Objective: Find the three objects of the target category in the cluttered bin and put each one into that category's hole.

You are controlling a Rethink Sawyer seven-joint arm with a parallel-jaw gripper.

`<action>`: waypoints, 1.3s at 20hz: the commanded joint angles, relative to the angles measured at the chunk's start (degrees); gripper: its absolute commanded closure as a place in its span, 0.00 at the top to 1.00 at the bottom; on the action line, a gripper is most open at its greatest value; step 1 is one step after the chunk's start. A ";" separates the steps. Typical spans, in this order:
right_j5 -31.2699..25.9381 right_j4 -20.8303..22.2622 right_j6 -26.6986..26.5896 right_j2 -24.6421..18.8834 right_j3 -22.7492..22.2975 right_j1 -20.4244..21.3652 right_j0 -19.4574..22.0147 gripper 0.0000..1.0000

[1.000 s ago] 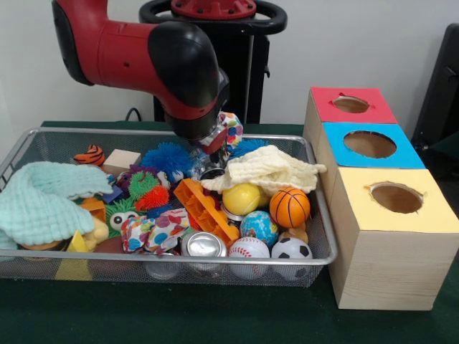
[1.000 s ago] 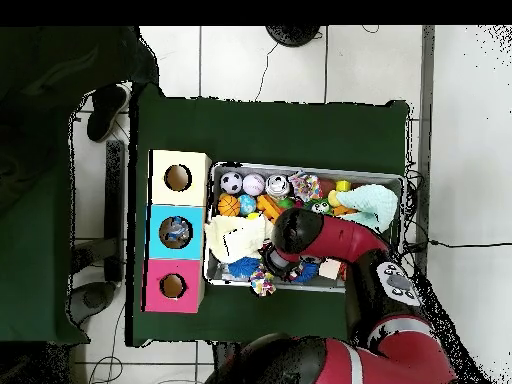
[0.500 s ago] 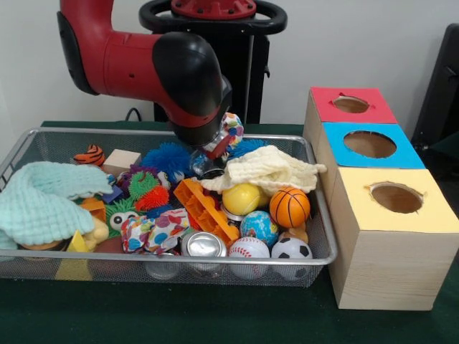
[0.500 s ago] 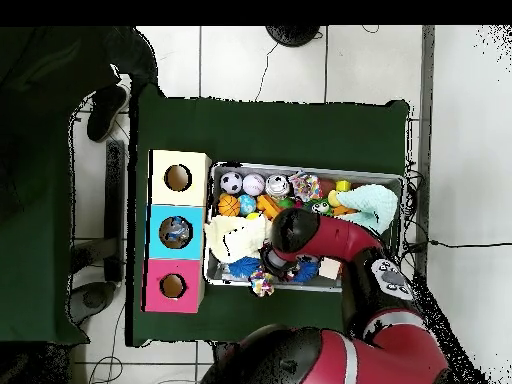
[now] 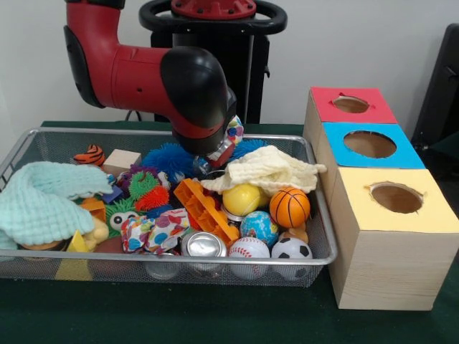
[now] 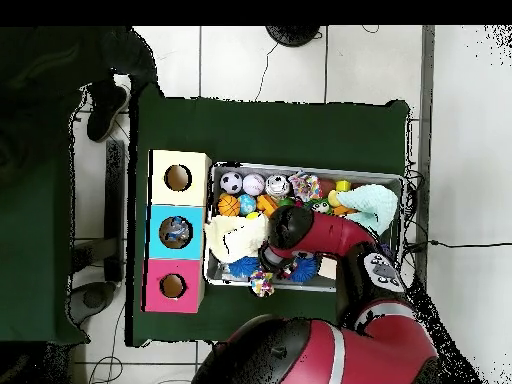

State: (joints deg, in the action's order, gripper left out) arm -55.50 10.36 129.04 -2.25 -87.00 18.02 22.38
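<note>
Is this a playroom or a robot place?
Probably a robot lab set up for a sorting test. A red robot arm reaches into a wire bin full of toys and balls, three wooden boxes with coloured holed tops stand beside it, and cables trail over the tiled floor.

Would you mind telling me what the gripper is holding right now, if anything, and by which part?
The gripper is open near the colourful patterned cloth toy at the back of the wire bin. Nothing is gripped.
</note>
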 commanded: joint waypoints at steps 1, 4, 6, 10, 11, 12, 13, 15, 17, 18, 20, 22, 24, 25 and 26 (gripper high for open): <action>3.69 0.78 1.30 -2.53 4.06 -5.11 -0.78 1.00; 3.24 0.56 0.93 -2.77 4.01 -5.15 -0.60 0.00; 2.90 0.43 0.74 -2.92 3.99 -5.14 -0.50 0.00; 2.51 0.35 0.41 -3.25 3.78 -5.06 -0.23 0.00; 2.50 0.34 0.38 -3.31 3.70 -5.02 -0.21 0.00; 2.48 0.32 0.35 -3.37 3.61 -4.98 -0.20 0.00; 2.49 0.24 0.34 -3.45 3.51 -4.96 -0.18 0.00; 1.98 0.07 0.02 -3.54 3.79 -4.82 0.18 0.00; 2.43 0.04 -0.07 -3.67 3.34 -4.57 0.30 0.00; 2.64 0.11 -0.51 -3.85 3.15 -4.29 0.52 0.00; 1.29 -0.29 -1.24 -4.19 2.29 -2.86 0.95 0.00; -0.71 -0.63 -2.25 -4.46 1.30 -0.77 1.45 0.00; -1.76 -1.02 -2.95 -4.84 -0.05 1.27 1.96 0.00; -2.10 -1.19 -3.20 -4.98 -0.74 2.17 2.12 0.00; -2.11 -1.31 -3.42 -5.16 -1.36 2.96 2.27 0.00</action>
State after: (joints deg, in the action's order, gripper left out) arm -57.26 10.37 129.04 -2.47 -87.04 18.85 22.59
